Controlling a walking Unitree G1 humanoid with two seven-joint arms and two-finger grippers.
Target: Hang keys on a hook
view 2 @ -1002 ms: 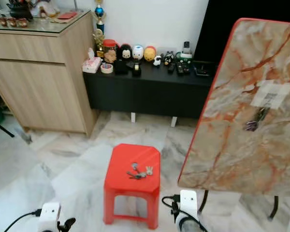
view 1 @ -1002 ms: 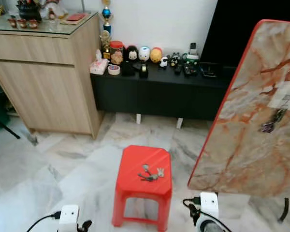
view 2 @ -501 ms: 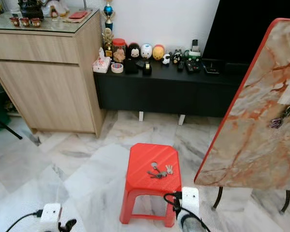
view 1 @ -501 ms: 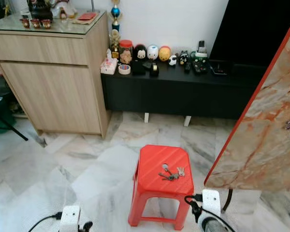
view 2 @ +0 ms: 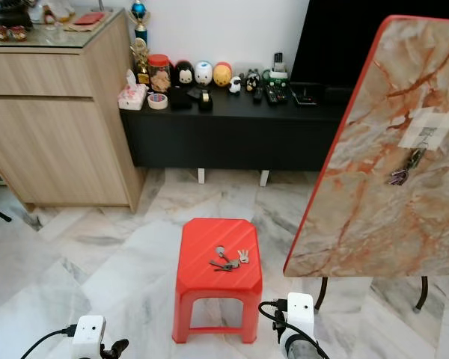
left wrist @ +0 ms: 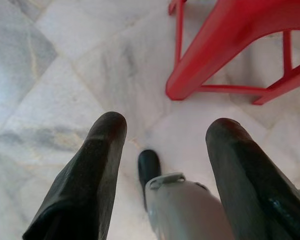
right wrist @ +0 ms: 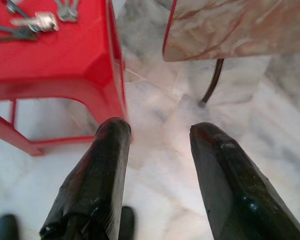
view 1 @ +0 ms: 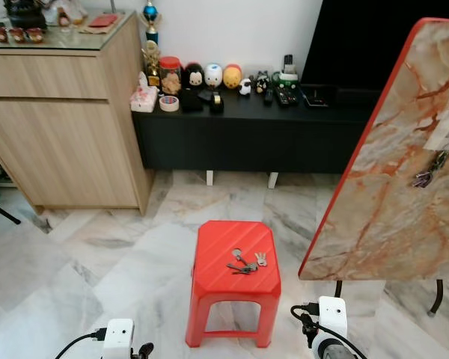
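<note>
Keys [right wrist: 34, 21] atop red stool [right wrist: 65, 60], apparently beyond parted right gripper [right wrist: 157, 131]

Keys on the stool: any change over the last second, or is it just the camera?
Just the camera: the whole scene swings sideways and back between pictures, so the head view turned. The keys lie in the same spot on the red stool, untouched. The other bunch stays on the tilted marble board. Left claw and right claw remain well above the floor, open and empty.
</note>
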